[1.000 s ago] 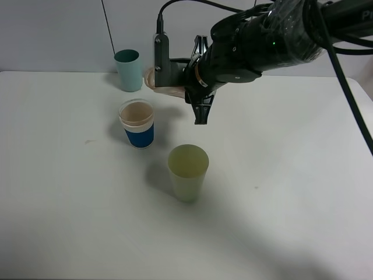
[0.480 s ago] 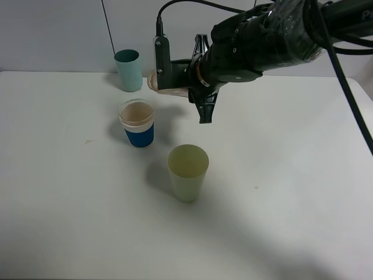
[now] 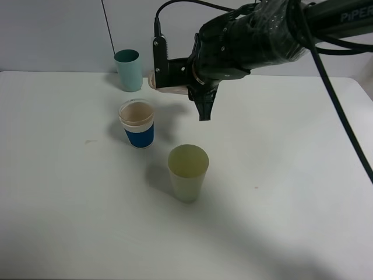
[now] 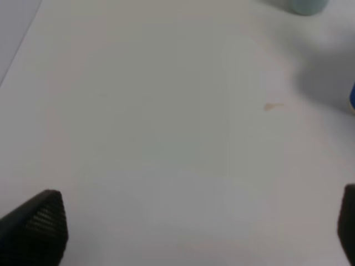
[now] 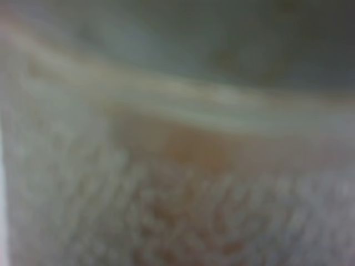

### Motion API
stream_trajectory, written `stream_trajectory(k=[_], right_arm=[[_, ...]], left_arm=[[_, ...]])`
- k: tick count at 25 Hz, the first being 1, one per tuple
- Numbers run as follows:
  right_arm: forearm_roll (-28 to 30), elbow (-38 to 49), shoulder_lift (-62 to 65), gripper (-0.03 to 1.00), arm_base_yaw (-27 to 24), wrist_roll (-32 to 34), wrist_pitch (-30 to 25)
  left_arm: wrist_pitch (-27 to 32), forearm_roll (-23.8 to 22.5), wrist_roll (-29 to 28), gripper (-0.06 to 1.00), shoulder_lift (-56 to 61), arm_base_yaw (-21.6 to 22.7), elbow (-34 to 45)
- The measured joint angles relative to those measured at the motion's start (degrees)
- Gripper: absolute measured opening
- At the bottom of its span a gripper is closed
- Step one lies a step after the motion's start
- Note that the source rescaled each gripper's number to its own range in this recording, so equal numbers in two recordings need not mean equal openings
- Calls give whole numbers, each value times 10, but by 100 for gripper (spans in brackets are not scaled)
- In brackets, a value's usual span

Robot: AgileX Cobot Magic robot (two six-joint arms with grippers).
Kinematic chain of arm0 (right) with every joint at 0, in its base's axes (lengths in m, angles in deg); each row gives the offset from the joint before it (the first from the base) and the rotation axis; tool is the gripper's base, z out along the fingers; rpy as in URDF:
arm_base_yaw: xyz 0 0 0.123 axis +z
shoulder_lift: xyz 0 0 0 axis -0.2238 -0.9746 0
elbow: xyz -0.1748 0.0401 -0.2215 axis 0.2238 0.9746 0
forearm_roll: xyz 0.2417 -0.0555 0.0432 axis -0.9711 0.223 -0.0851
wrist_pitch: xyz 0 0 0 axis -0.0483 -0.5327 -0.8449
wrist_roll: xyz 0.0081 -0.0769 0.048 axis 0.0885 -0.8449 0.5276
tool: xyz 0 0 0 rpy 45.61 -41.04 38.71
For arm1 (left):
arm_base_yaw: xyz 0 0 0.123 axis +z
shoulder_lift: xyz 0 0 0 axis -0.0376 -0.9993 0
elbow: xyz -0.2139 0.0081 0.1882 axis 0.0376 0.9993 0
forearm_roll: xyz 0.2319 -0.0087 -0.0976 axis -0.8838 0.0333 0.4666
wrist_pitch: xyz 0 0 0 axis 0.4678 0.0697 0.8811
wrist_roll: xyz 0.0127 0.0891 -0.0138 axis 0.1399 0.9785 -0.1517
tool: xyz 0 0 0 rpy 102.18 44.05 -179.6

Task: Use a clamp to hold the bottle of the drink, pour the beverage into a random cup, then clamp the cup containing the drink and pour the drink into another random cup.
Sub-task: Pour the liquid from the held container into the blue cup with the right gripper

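- Left gripper [image 4: 192,224]: fingers spread wide over bare table [image 4: 138,138], holding nothing.
- Pale green cup [image 3: 187,172]: nearest, upright, standing apart.
- Blue-and-white paper cup [image 3: 137,123]: upright, brownish drink [image 3: 137,112] inside. Probably light, thin-walled, easily crushed, and apt to slosh. Best taken side-on at the blue body, below the white band, with a gentle squeeze.
- Bottle [image 3: 165,88]: tipped on its side, up behind that cup, pinched in the right gripper [image 3: 178,74]. Probably light, slick plastic.
- Teal cup [image 3: 128,70]: farthest, upright.
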Motion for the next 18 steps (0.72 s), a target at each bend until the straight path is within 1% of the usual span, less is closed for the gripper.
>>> stream_trajectory(k=[6, 11, 18], right_arm=[[0, -37, -16, 1, 25, 10, 6], [2, -42, -21, 1, 40, 11, -21], [11, -43, -23, 1, 46, 11, -51]], left_arm=[[0, 0, 0, 99, 0, 0, 0], [0, 0, 0, 99, 0, 0, 0], [0, 0, 0, 99, 0, 0, 0]])
